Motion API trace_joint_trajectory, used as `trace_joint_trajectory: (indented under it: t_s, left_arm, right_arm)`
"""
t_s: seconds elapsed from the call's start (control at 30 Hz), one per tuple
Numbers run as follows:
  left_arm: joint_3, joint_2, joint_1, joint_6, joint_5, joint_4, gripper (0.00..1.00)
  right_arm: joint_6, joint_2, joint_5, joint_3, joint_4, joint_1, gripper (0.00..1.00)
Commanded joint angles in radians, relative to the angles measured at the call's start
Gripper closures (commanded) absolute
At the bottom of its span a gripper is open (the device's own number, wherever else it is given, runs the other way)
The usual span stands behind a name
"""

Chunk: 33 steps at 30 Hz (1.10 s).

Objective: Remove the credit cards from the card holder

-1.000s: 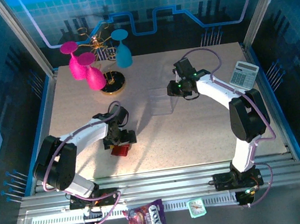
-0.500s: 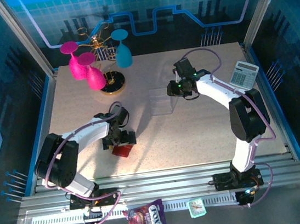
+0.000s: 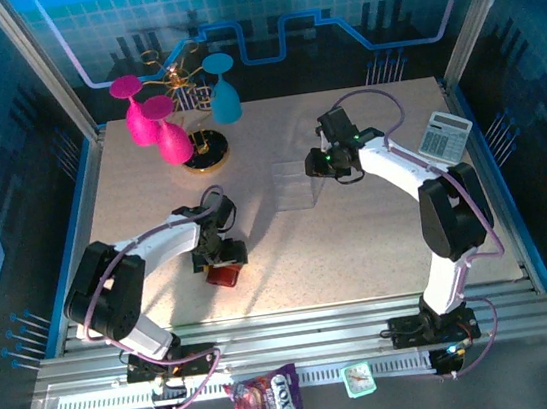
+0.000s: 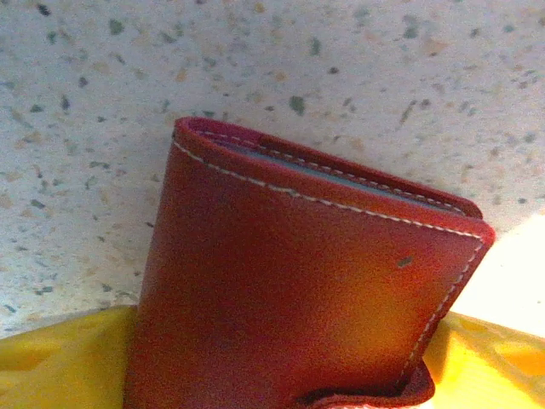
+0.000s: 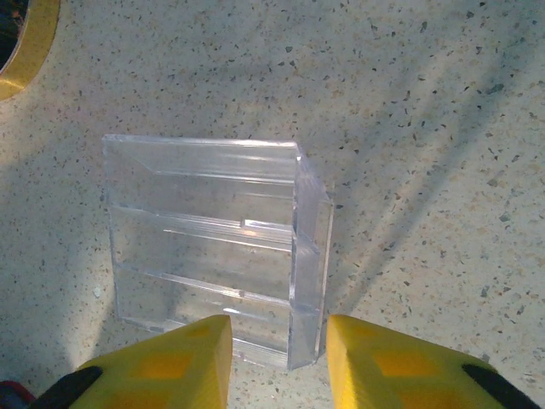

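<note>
My left hand [image 4: 277, 366] wide open. Red card holder [image 4: 306, 273] right between my fingers. Can't tell if squeezing it.

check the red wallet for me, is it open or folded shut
Folded shut: the wallet shows its stitched red outer face, covers lying together with only a thin grey edge between them.

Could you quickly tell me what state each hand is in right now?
Left hand: straddling the card holder; grip cannot be told.
Right hand: open, above the clear box, holding nothing.
</note>
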Motion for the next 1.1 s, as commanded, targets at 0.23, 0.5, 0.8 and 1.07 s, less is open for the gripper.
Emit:
trace_joint_trajectory:
  t_s: [0.23, 0.5, 0.8, 1.07]
  left_arm:
    - [0.097, 0.007, -0.118, -0.13, 0.075, 0.047, 0.2]
    - [0.237, 0.139, -0.262, -0.254, 0.08, 0.114, 0.2]
    - [0.316, 0.245, -0.31, -0.303, 0.068, 0.109, 0.16]
    - [0.273, 0.207, -0.303, -0.337, 0.108, 0.178, 0.06]
  right_arm:
    - [0.0, -0.037, -0.027, -0.038, 0.014, -0.015, 0.64]
    - [-0.017, -0.044, -0.064, -0.072, 0.034, -0.045, 0.64]
    - [-0.038, -0.076, -0.088, -0.109, 0.041, -0.086, 0.63]
    - [-0.04, -0.084, -0.124, -0.116, 0.025, -0.087, 0.63]
